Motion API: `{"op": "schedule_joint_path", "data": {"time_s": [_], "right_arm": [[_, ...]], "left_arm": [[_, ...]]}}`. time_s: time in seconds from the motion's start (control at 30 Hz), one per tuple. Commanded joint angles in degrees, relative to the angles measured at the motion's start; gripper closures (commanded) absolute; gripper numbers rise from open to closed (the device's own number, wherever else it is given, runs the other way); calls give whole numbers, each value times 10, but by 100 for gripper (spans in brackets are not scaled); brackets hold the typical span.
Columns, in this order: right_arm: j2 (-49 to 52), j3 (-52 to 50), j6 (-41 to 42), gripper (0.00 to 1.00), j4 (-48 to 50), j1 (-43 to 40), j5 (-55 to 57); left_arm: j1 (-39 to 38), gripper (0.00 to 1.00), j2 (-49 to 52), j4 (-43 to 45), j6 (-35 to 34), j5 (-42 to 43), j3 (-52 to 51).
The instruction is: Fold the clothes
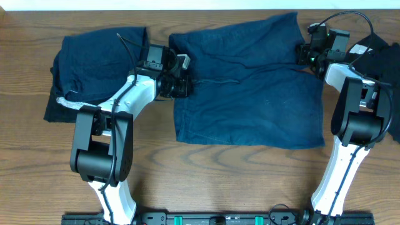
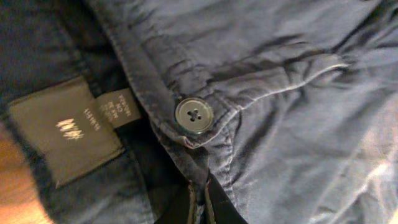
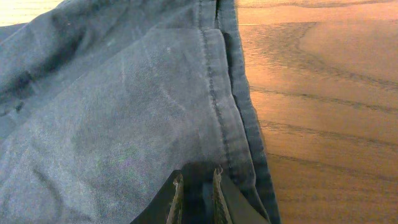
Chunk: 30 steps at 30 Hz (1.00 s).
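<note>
The wide navy-blue cotton shorts (image 1: 250, 87) lie spread flat across the middle of the brown wooden desk (image 1: 206, 181). The left hand (image 1: 182, 86) pinches their waistband near the grey button (image 2: 194, 116); the right hand (image 3: 198, 190) pinches the stitched side hem

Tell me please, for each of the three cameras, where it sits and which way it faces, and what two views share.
Overhead: above the table, facing straight down; navy shorts spread out, both arms, left gripper at their left edge, right gripper at their right edge.
Left wrist: on the left arm, close on the waistband, button and label; dark fingertips at the bottom.
Right wrist: on the right arm, along the stitched hem and bare table; two fingertips at the bottom.
Shared: every view shows the same shorts.
</note>
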Motion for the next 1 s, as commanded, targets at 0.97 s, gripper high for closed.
{"op": "schedule_joint_path", "data": {"time_s": [0.97], "right_arm": [[29, -16, 1, 83, -15, 2, 48]], "left_arm": [[3, 65, -72, -35, -25, -136, 32]]}}
